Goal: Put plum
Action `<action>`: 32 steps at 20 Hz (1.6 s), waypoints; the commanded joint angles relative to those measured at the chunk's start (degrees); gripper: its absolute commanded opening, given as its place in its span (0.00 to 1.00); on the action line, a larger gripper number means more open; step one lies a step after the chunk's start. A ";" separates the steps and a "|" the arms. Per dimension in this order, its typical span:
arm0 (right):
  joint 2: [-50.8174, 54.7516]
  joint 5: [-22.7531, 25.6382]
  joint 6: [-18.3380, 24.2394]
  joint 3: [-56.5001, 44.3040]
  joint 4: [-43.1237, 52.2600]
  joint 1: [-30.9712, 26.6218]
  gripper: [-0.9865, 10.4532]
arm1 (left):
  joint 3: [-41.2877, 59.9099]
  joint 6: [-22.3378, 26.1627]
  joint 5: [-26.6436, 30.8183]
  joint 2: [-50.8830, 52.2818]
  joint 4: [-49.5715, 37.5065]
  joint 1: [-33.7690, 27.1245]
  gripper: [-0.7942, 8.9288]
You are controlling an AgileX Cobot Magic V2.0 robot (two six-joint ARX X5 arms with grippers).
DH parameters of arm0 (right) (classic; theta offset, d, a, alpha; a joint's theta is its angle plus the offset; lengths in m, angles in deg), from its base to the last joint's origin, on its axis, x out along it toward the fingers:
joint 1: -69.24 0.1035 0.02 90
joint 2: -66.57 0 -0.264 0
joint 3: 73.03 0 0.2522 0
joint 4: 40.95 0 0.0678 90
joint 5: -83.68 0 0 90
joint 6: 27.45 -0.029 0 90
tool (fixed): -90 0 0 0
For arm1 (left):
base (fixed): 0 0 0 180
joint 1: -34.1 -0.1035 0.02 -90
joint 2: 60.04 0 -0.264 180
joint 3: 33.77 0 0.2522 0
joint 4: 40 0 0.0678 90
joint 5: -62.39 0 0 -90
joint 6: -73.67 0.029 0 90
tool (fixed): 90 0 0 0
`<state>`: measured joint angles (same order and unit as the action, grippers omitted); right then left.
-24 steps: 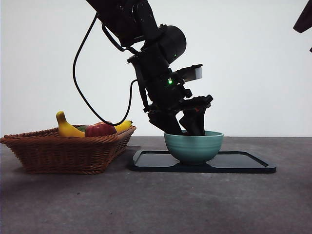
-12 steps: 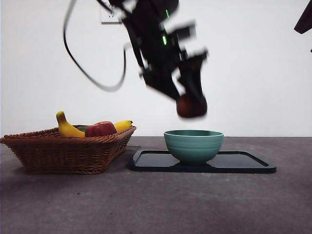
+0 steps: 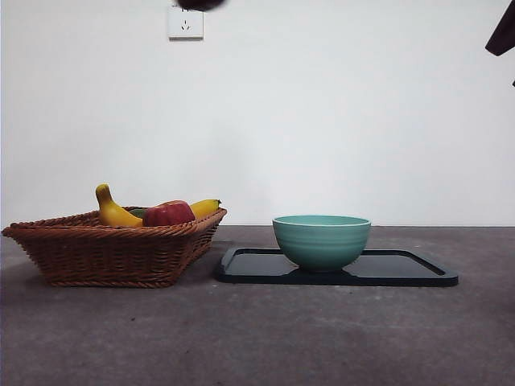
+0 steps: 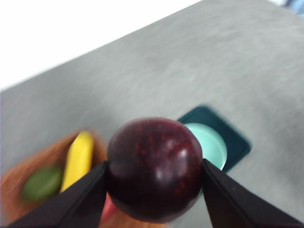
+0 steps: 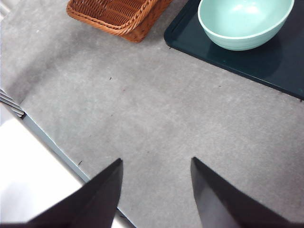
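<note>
The plum (image 4: 154,168), dark maroon and round, is clamped between the two black jaws of my left gripper (image 4: 155,163), high above the table. Far below it lie the teal bowl (image 4: 210,145) on its dark tray (image 4: 240,145) and the wicker basket (image 4: 19,171). In the front view this arm is only a dark tip (image 3: 201,3) at the top edge. The bowl (image 3: 322,240) stands empty on the tray (image 3: 402,272). My right gripper (image 5: 156,162) hangs open over bare table, away from the bowl (image 5: 244,21).
The wicker basket (image 3: 113,249) at the left holds a banana (image 3: 113,213), a red apple (image 3: 169,213) and a green fruit (image 4: 42,183). The right arm is a black tip (image 3: 503,32) at the top right corner. A table edge (image 5: 52,142) runs near the right gripper.
The left arm has risen from inside the bowl, with the plum in its jaws, up to the front view's top edge. Bowl, tray and basket have stayed in place.
</note>
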<state>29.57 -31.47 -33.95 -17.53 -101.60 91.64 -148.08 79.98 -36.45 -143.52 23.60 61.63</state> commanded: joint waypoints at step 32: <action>-0.28 1.40 -0.55 0.42 0.59 0.24 0.29 | 41.79 -0.46 3.52 -12.04 -32.39 -10.38 0.48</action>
<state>29.57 -30.15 -33.95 -17.53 -101.58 91.64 -105.83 79.96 -33.02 -154.38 -8.42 51.05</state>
